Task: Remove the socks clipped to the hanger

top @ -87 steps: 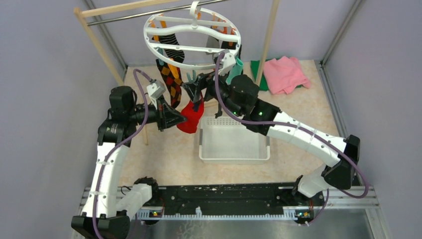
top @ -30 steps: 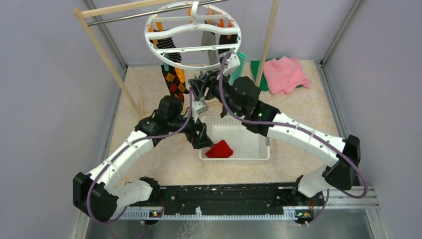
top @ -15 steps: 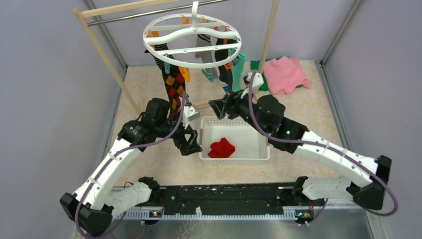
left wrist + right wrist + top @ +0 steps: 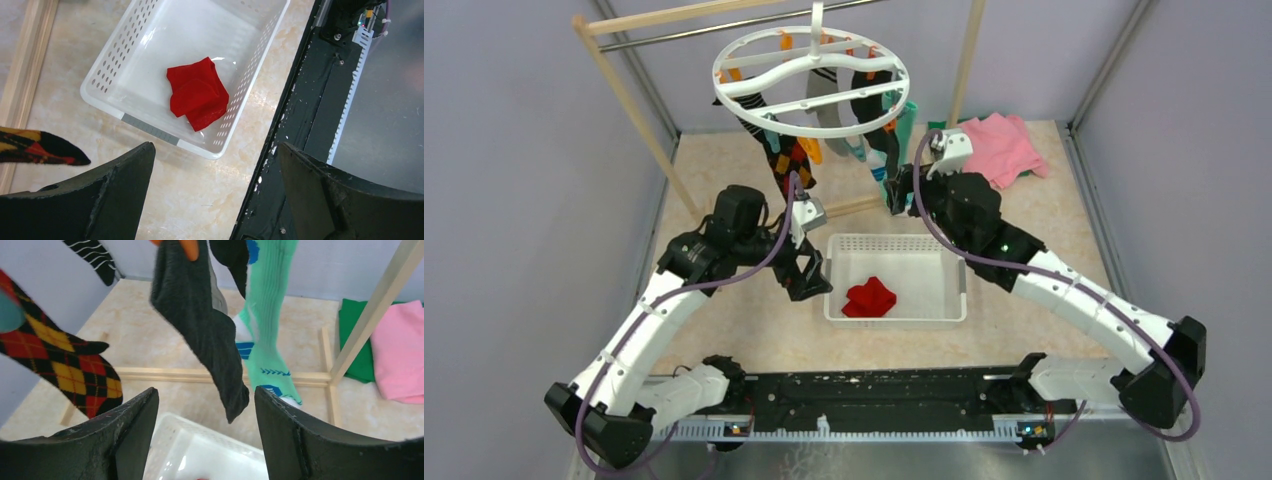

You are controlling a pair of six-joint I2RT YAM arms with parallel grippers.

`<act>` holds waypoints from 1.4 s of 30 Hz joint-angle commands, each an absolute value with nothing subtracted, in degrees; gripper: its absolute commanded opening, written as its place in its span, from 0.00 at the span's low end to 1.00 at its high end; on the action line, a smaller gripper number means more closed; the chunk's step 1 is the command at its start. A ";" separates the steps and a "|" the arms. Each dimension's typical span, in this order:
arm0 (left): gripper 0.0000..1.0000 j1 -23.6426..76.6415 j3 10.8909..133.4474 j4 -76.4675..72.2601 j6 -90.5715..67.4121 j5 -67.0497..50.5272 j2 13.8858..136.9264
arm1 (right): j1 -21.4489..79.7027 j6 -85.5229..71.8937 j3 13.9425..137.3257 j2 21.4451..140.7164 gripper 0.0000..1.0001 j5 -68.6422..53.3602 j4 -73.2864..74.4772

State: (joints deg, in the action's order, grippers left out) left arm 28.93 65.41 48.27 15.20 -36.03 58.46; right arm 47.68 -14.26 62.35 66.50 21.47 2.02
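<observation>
Dangling sock [image 4: 197, 325], seemingly between right jaws.

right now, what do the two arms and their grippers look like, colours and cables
The left arm and right arm have white links with black joints. A purple cable runs along each. A small green light shows on the right arm. The left gripper and right gripper are black, each with two broad wedge-shaped fingers and a white camera block at the wrist.

Probably a robotics lab cell: plain lilac panel walls [image 4: 504, 200], aluminium corner framing [image 4: 1107, 62], black base rail [image 4: 874, 390].
</observation>
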 commanded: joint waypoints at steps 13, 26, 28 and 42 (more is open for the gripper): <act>0.99 28.76 69.67 45.64 14.36 -36.56 58.85 | 42.27 -7.64 65.33 75.98 0.00 8.00 -11.40; 0.99 28.73 71.94 38.85 9.39 -33.94 59.31 | 47.43 -23.63 65.13 71.00 0.00 -11.70 -11.51; 0.99 28.77 73.10 38.83 8.92 -34.24 60.14 | 49.22 -24.48 66.50 71.88 0.00 -11.76 -11.06; 0.96 28.80 71.52 35.92 8.31 -24.07 60.13 | 52.82 -32.50 69.09 74.08 0.00 -14.71 -14.41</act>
State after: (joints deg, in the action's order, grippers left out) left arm 28.93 72.25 39.62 8.97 -28.77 60.77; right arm 52.34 -29.39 65.95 73.93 -12.86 -10.90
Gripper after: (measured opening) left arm 0.975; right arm 0.009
